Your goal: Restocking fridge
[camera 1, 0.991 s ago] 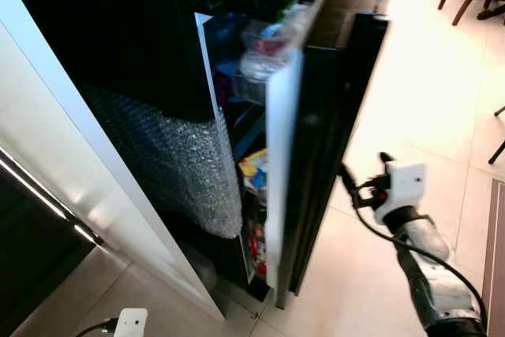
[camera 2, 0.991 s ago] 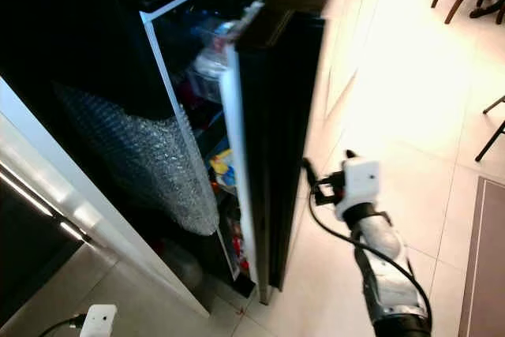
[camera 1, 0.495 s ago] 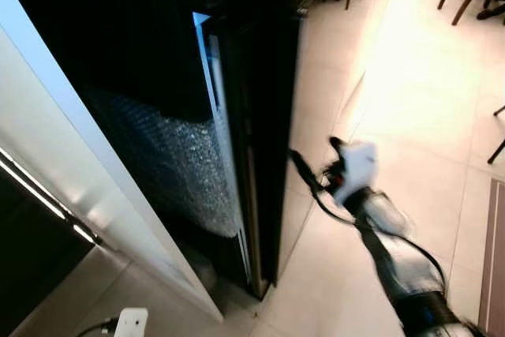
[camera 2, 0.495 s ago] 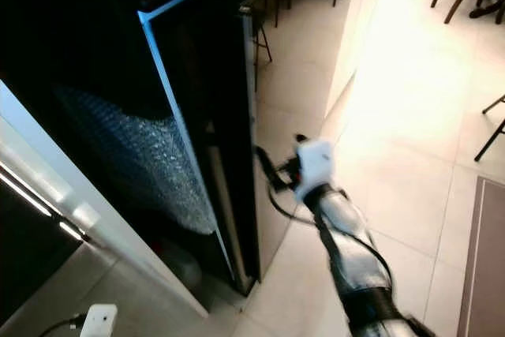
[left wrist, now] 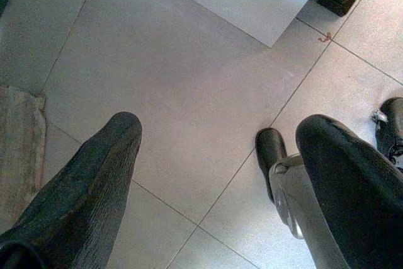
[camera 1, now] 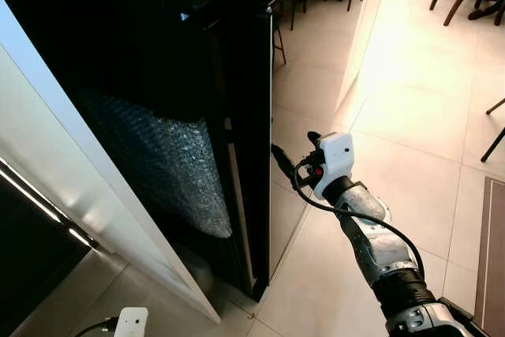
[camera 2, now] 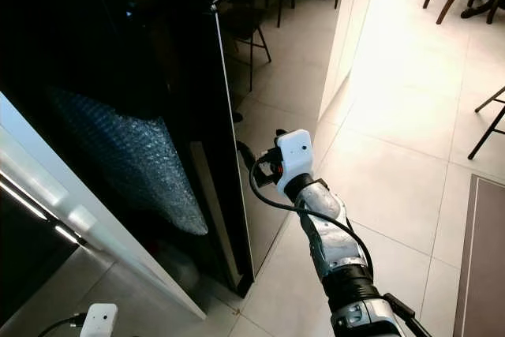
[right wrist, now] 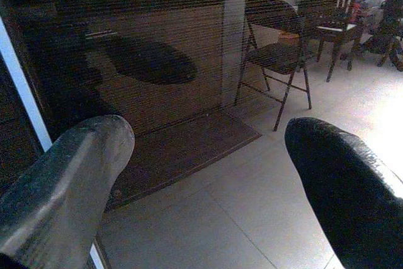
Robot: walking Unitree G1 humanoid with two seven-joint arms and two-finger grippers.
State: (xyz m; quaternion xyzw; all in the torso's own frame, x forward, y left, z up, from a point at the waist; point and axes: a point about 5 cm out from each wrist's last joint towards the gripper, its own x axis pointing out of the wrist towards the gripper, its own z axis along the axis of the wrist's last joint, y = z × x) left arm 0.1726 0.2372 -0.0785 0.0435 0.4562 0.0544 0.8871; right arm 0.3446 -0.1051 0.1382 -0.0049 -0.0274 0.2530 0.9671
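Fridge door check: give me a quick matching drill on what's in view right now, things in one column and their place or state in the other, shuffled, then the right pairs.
Things:
1. fridge door
2. right gripper
3. bubble wrap
4. left gripper

Place or state:
A. open, pointing down at the tiled floor
B. glossy black, swung shut or nearly so, mirroring chairs
C. fingertips at the door's glossy face
D. hanging on the dark panel left of the door

Pairs: 1-B, 2-C, 3-D, 4-A
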